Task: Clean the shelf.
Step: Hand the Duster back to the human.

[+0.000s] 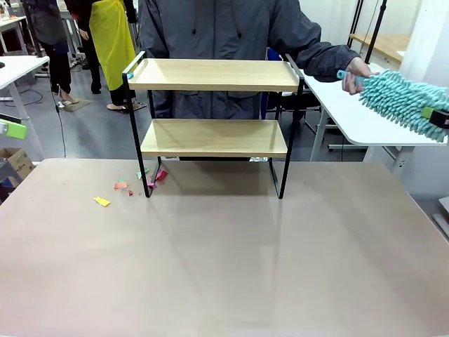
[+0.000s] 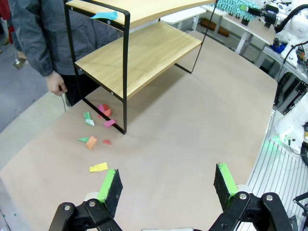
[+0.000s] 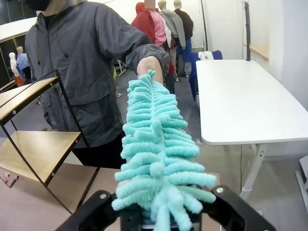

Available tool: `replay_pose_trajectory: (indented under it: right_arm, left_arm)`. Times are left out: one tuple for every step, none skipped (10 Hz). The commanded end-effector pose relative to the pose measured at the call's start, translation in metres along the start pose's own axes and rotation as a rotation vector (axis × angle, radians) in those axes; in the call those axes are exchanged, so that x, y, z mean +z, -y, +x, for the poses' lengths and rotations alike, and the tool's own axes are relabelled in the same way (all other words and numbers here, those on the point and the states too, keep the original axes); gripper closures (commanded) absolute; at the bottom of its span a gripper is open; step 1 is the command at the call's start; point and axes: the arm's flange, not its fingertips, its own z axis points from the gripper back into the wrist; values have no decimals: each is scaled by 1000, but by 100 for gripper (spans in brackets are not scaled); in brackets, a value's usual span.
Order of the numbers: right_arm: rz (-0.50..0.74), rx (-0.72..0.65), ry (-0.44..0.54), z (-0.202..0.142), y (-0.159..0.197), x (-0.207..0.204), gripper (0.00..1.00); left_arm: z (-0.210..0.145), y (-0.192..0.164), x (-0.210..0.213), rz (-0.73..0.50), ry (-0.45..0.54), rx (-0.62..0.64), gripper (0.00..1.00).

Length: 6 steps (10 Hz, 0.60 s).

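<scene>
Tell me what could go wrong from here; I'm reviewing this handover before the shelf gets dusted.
1. The person's hand and the right gripper both hold the teal duster; pulling away early could tug or drop it.
2. The shelf looks light on thin legs, so a hard sweep might shove or tip it.
3. Sweeping could scatter the paper scraps further across the table.

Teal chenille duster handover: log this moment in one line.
teal chenille duster: between right gripper fingers, person's hand on other end | left gripper: open, empty | two-tier wooden shelf: untouched
</scene>
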Motion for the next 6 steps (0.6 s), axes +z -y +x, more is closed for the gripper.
replay_pose_trajectory:
  right_arm:
    - [12,-32,-18,2,1,-1,0]
    - [47,-60,-42,2,2,1,0]
    - [54,-91,-27,13,5,8,3]
    - [68,-130,13,37,9,18,0]
    - [85,-157,55,59,13,32,0]
    - [88,-211,108,91,21,46,0]
  left_arm:
    - [1,2,0,-7,9,4,0]
    - [1,2,0,-7,9,4,0]
    - [1,2,0,-7,9,4,0]
    - [1,2,0,-7,9,4,0]
    - [1,2,0,-7,9,4,0]
    - [1,2,0,-7,9,4,0]
